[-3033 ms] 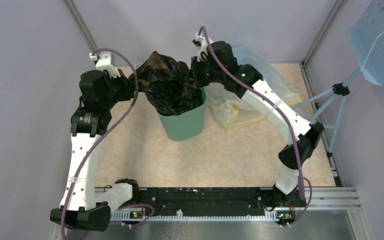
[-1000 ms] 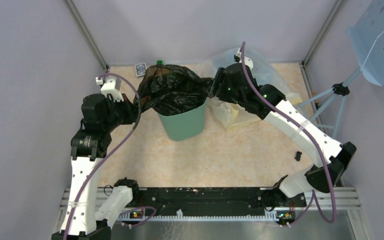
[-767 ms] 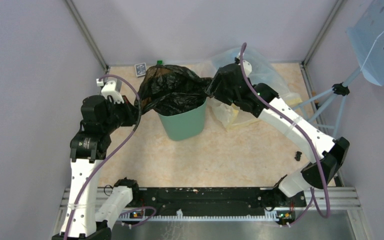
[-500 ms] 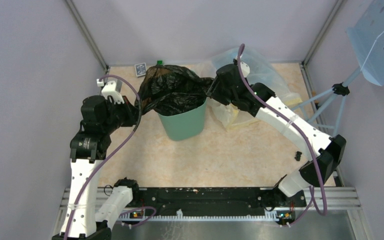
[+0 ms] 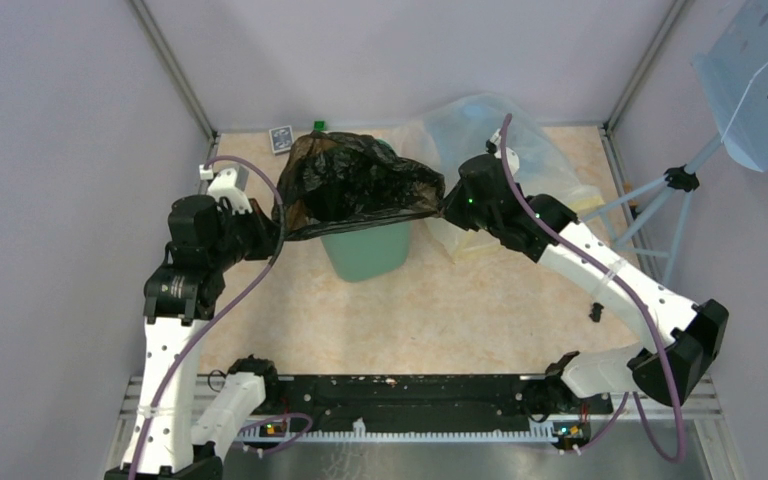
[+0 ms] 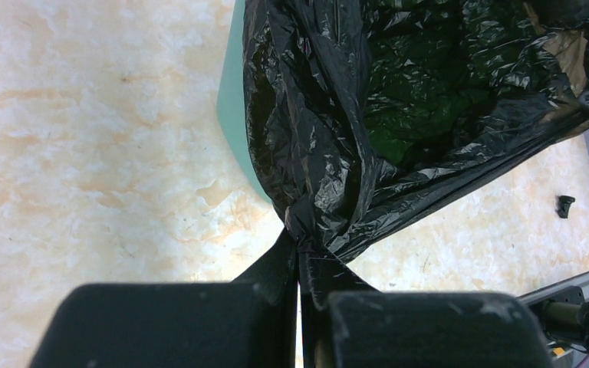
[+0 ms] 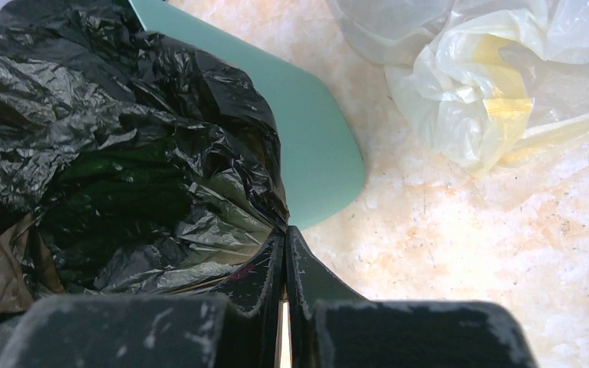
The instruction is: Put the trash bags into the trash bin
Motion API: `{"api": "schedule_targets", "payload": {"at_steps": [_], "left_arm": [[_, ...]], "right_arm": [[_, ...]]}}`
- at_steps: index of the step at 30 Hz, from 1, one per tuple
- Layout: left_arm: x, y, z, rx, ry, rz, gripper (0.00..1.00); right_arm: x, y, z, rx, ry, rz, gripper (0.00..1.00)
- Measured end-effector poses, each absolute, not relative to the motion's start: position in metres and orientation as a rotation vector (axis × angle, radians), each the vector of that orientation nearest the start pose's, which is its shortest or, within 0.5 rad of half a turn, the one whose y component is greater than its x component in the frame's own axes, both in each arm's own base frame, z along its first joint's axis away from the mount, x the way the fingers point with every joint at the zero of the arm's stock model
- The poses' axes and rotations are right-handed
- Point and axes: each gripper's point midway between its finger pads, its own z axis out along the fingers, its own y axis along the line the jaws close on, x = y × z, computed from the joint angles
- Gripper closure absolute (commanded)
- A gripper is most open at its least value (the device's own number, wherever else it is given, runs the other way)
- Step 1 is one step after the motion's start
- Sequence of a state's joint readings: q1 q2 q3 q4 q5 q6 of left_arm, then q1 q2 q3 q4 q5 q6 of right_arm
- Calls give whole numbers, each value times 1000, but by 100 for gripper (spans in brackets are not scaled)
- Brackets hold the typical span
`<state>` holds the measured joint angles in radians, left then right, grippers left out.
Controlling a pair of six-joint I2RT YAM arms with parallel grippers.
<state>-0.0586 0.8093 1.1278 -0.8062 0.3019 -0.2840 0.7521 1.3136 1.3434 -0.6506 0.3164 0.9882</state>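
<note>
The black trash bag [image 5: 355, 185] hangs stretched wide above the mint-green trash bin [image 5: 365, 252], its lower part inside the bin. My left gripper [image 5: 280, 226] is shut on the bag's left edge, left of the bin. My right gripper [image 5: 447, 206] is shut on the right edge, right of the bin. In the left wrist view the fingertips [image 6: 299, 249] pinch a bunched fold of the bag [image 6: 399, 115], with the bin wall [image 6: 234, 115] behind. In the right wrist view the closed gripper [image 7: 285, 234] clamps the bag's rim [image 7: 123, 153] beside the bin [image 7: 314, 146].
A big clear-yellowish plastic bag [image 5: 520, 140] lies behind the right arm, also seen as crumpled plastic [image 7: 491, 84]. A small blue box [image 5: 280, 138] sits at the back wall. A small black part [image 5: 596, 311] lies on the table at right. A light-blue perforated panel [image 5: 760, 80] stands on a tripod.
My right gripper closed on the bag's right edge and pulled it to the right, stretching the bag taut over the bin. The left gripper kept its hold and moved down and sideways.
</note>
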Motion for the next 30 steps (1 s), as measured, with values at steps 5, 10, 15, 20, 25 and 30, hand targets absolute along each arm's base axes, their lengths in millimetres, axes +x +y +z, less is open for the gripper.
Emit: {"api": "schedule_targets", "payload": {"at_steps": [5,10,15,20,25,30], "left_arm": [[237,-79,273,-59,2122,-532,100],[243,-75,247,-88,2184,-508,100],[254,-68,221,-125,2231,-458,97],[266,-56,226,-143,2184,-375,57],[268,-45,234,-155,2134,-304,26],[259,-39,251,-165,2058,-275,13]], "right_arm": [[295,252,257,412,2207,649,100],[305,259,240,382,2231,617,94],[324,258,226,320,2245,593,71],[334,250,237,184,2192,568,57],[328,239,259,-48,2126,530,36],[318,228,292,-237,2008,493,30]]}}
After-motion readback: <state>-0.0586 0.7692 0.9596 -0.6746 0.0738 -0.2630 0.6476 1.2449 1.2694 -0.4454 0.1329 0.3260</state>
